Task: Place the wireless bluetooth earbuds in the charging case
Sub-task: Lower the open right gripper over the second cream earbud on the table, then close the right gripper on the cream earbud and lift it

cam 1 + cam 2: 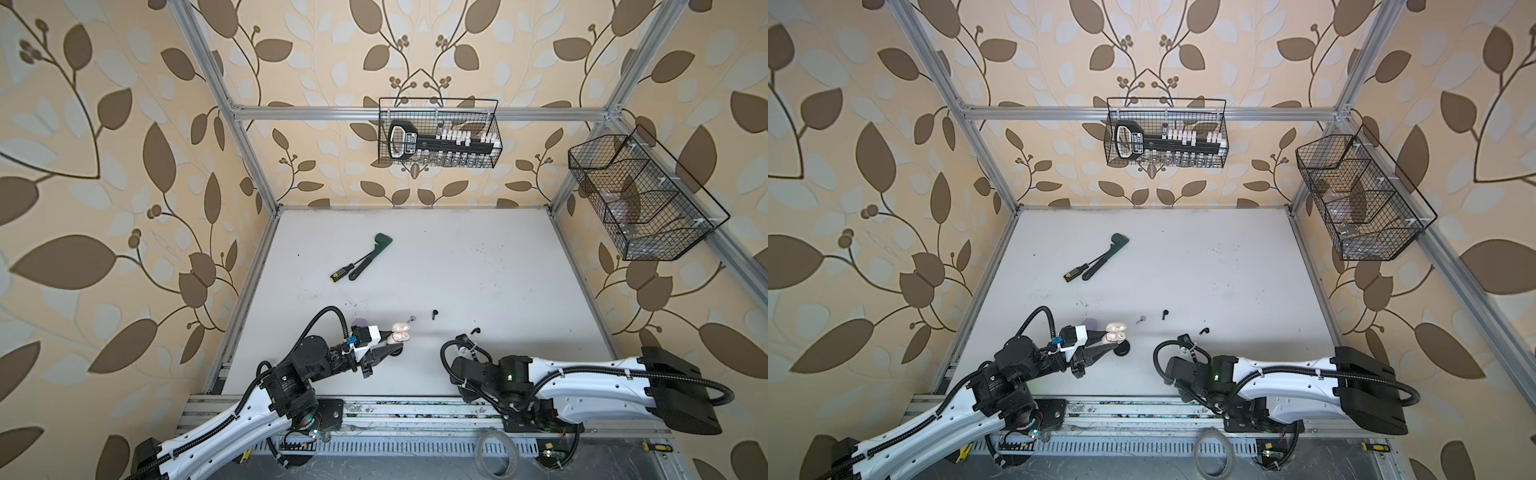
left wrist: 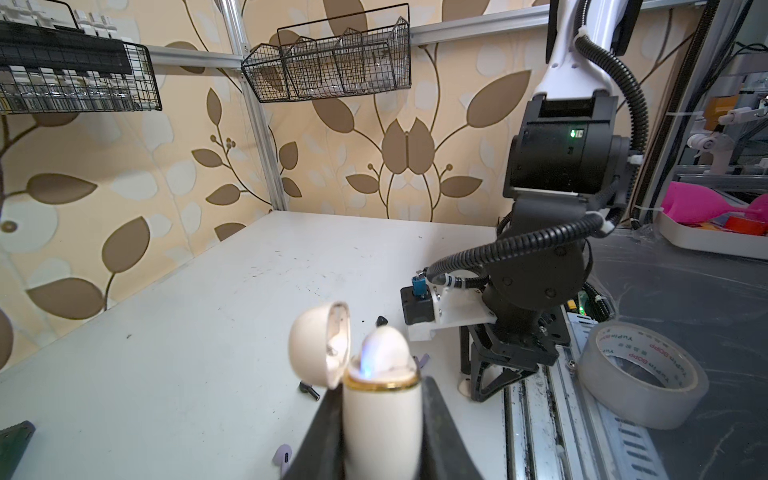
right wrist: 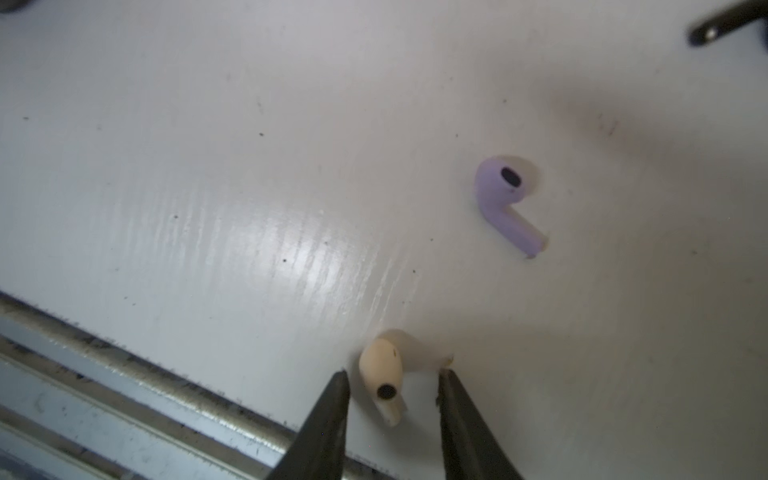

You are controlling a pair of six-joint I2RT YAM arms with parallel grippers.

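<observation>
My left gripper (image 2: 382,440) is shut on the cream charging case (image 2: 382,415), held upright well above the table with its lid (image 2: 318,353) open; a cream earbud (image 2: 384,345) sits in it. In both top views the case (image 1: 399,332) (image 1: 1115,332) is at the front left. My right gripper (image 3: 395,376) points down at the table, open, its fingers on either side of a cream earbud (image 3: 382,382) with a gap on each side. A lavender earbud (image 3: 505,199) lies close by. Another lavender earbud (image 1: 411,319) and two black earbuds (image 1: 434,313) (image 1: 475,331) lie loose.
A lavender case (image 1: 359,322) and a black case (image 1: 395,353) sit by the left gripper. A green wrench (image 1: 370,255) and a screwdriver (image 1: 343,270) lie further back. A tape roll (image 1: 494,453) rests past the front rail. Wire baskets (image 1: 440,133) hang on the walls.
</observation>
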